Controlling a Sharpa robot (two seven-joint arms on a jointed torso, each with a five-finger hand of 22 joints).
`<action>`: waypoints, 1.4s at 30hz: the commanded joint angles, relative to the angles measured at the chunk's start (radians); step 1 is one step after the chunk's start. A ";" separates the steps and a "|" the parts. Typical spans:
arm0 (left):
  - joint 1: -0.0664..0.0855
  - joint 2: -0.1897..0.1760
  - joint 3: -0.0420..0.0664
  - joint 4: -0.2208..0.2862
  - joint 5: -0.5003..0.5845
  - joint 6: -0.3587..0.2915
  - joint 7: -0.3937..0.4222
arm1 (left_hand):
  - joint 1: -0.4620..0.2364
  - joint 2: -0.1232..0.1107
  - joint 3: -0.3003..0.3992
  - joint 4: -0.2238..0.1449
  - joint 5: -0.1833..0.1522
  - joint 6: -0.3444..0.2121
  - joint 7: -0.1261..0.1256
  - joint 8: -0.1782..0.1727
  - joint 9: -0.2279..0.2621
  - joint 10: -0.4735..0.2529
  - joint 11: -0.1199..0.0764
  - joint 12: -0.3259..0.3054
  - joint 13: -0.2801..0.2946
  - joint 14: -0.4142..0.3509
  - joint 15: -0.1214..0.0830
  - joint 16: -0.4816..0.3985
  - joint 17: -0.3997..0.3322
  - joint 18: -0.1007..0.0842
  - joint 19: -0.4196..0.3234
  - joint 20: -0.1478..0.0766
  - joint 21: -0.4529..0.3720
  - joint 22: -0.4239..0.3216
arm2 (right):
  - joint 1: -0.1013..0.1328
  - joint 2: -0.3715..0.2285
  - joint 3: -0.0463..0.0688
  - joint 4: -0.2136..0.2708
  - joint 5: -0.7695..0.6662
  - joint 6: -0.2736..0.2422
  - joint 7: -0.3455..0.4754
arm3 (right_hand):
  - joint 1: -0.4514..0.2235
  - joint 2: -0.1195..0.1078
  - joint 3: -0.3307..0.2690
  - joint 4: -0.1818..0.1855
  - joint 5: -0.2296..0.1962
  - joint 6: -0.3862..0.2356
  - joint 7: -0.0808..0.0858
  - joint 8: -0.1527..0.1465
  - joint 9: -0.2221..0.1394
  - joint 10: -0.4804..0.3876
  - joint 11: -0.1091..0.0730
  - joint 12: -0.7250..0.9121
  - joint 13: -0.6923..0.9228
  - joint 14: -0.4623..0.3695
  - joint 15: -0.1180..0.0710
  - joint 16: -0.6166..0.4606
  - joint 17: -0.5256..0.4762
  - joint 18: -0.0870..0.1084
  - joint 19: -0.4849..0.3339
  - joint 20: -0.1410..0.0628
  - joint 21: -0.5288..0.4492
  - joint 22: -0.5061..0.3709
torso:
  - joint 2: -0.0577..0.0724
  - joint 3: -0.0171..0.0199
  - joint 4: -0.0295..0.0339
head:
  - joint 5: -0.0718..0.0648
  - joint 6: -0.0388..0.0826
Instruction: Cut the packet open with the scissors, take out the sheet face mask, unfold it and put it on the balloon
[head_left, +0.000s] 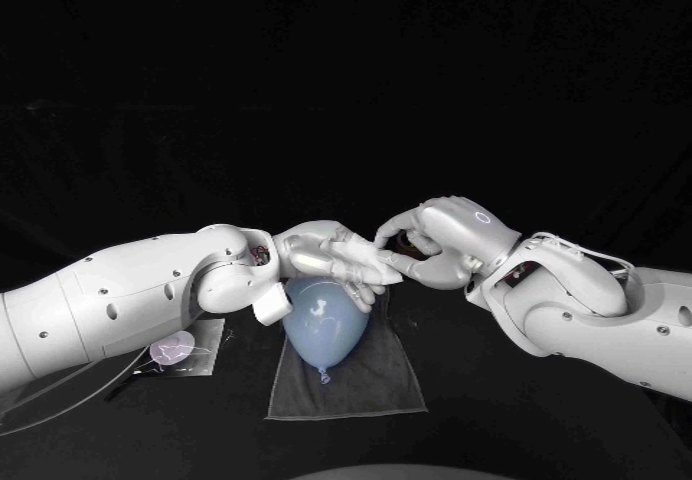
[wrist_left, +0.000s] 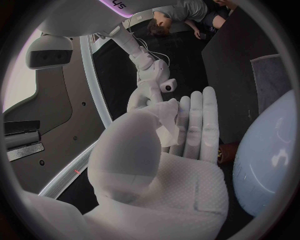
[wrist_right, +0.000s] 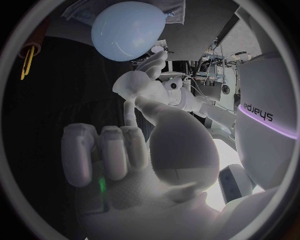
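Black tabletop (head_left: 490, 430) and a dark room lie behind everything. At the middle of the head view I have the white sheet face mask (wrist_left: 167, 116), crumpled and folded, raised between my two hands. My left hand (head_left: 325, 250) holds it, the thumb pressing the wad against fingers laid flat and together. My right hand (head_left: 440, 240) meets it from the right of the frame with most fingers curled in. Its thumb and a fingertip reach the mask's edge, but I cannot tell whether they have caught it.

The step, as I judge it, is unfolding. I should find one free edge, pinch only that layer, and draw my hands apart slowly so the thin sheet peels rather than tears.

Just below my left hand the pale blue balloon (head_left: 325, 325) lies on a grey cloth (head_left: 353, 395), knot toward the bottom of the frame. It could roll if I bump it. At lower left a clear plastic packet with a lilac print (head_left: 180, 350) lies beside my left arm. What look like yellow-handled scissors (wrist_right: 25, 60) stand in a reddish-brown cup, apart from the balloon.
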 joint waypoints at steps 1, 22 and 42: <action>0.001 0.001 0.001 0.001 0.000 0.005 0.013 | 0.010 0.003 -0.003 -0.002 0.003 0.001 0.004 0.002 0.101 -0.005 0.002 -0.004 -0.001 0.006 -0.003 -0.003 0.002 0.020 0.007 -0.002 0.004 0.001 | 0.000 0.000 0.001 0.003 -0.017 -0.009 -0.010 | 0.000 0.001 -0.008 0.004 -0.003 0.008 -0.002 0.003 0.001 0.103 -0.009 0.003 0.264 0.105 -0.010 0.007 0.263 -0.003 0.062 -0.010 0.001 0.169 | 0.000 0.0006 -0.0005 | 0.000 -0.001; 0.001 0.000 0.001 0.002 0.000 0.005 0.012 | 0.010 0.003 -0.003 -0.002 0.003 0.001 0.004 0.002 0.101 -0.005 0.002 -0.004 -0.001 0.006 -0.003 -0.003 0.002 0.020 0.007 -0.002 0.004 0.001 | -0.001 0.005 0.001 0.010 -0.033 -0.033 -0.044 | -0.016 -0.027 -0.035 0.017 -0.004 -0.001 0.002 -0.010 -0.008 0.103 -0.006 0.003 0.264 0.105 -0.009 0.007 0.263 -0.003 0.061 -0.012 -0.001 0.168 | 0.000 -0.0001 -0.0002 | -0.003 -0.002; 0.001 -0.002 0.001 0.002 -0.002 0.004 0.011 | 0.010 0.003 -0.003 -0.002 0.003 0.001 0.004 0.002 0.101 -0.005 0.002 -0.004 -0.001 0.006 -0.003 -0.003 0.002 0.020 0.007 -0.002 0.004 0.001 | -0.008 0.020 0.001 0.002 -0.033 0.012 -0.057 | -0.027 -0.032 -0.049 0.033 -0.004 0.005 0.002 -0.012 -0.011 0.103 -0.006 0.003 0.264 0.105 -0.009 0.007 0.263 -0.002 0.061 -0.011 -0.003 0.167 | 0.000 0.0006 -0.0004 | 0.000 -0.007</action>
